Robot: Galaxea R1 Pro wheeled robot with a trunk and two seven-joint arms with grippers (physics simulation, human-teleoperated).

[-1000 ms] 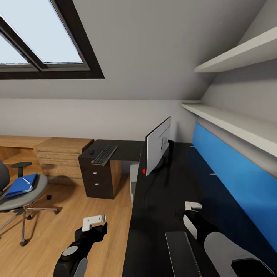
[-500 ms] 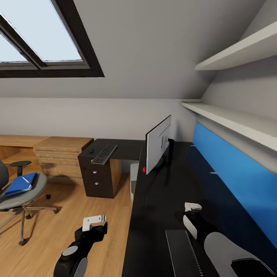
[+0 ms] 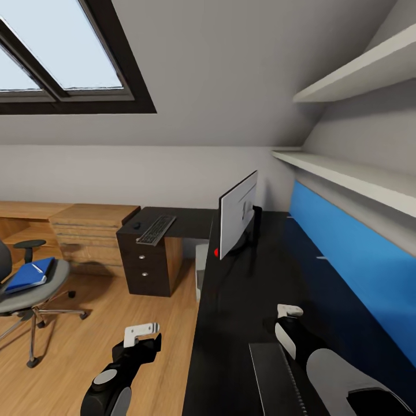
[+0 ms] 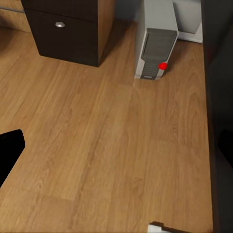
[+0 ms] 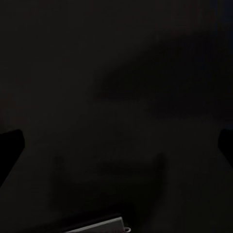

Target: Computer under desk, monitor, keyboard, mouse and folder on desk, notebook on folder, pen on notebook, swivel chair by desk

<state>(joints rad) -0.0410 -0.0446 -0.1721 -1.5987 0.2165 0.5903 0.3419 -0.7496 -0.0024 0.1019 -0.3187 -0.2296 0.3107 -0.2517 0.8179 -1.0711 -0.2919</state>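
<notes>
Glossy black worktop runs away from the robot along the right wall, backed by a blue panel with two pale shelves above it. On it stands the monitor, edge-on to the head camera with its white back showing and a red dot at its lower corner. The short leg of the worktop turns off to the left over a black drawer unit – there the keyboard lies flat, with the small black mouse just beside it on its left. Under the worktop, between the drawer unit and the long leg, the grey computer stands upright on the wood floor, its red dot facing the left wrist camera

At the left edge of the head view sits the swivel chair, well apart from the worktop. The blue folder lies on its grey seat, with a thin white pen on top of the folder. Behind the chair a light wood cabinet stands against the wall, below a dark-framed skylight

The left end effector hangs over the floor beside the worktop's near edge; whether its fingers are apart or together I cannot tell. The right end effector hovers low over the worktop – its fingers are too little seen to judge either. The right wrist view is almost wholly dark
</notes>
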